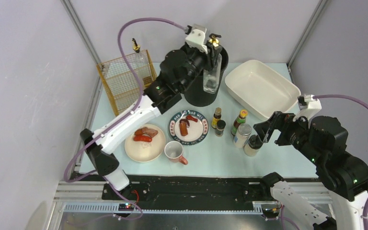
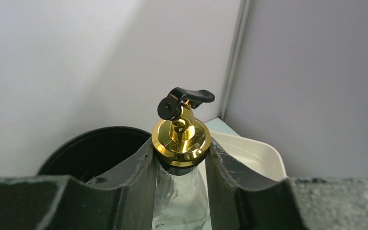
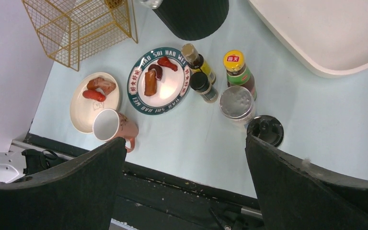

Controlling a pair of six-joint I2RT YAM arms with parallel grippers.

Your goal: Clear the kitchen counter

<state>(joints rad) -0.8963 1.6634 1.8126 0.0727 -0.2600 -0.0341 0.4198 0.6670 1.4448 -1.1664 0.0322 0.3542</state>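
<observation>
The left pincer (image 2: 181, 149) is shut on the neck of a clear glass bottle (image 2: 179, 203), just under its gold cap (image 2: 179, 139). The bottle stands straight up, so its long side runs up and down. It hangs at the far side of the counter (image 1: 211, 158), up above it and not standing on it. Right beside and below it is the round black bin (image 1: 196, 93). From the pincer, the mouth of the bin lies a little to the left. I think the next move turns on this: the bottle must be over the hole, not over the rim, before it goes down.

The right pincer (image 3: 184, 143) is wide open and holds nothing. It hovers over the small jars near the front, close to the jar with the black lid (image 3: 265, 130) and the shaker with the silver lid (image 3: 237, 101). The right arm is nearer to these.

The left wrist view shows the grip up close. The top view shows how the bottle lines up with the bin. The right wrist view shows what is left on the counter, among other things two plates of sausages (image 3: 159, 81) and a pink mug (image 3: 112, 125).
</observation>
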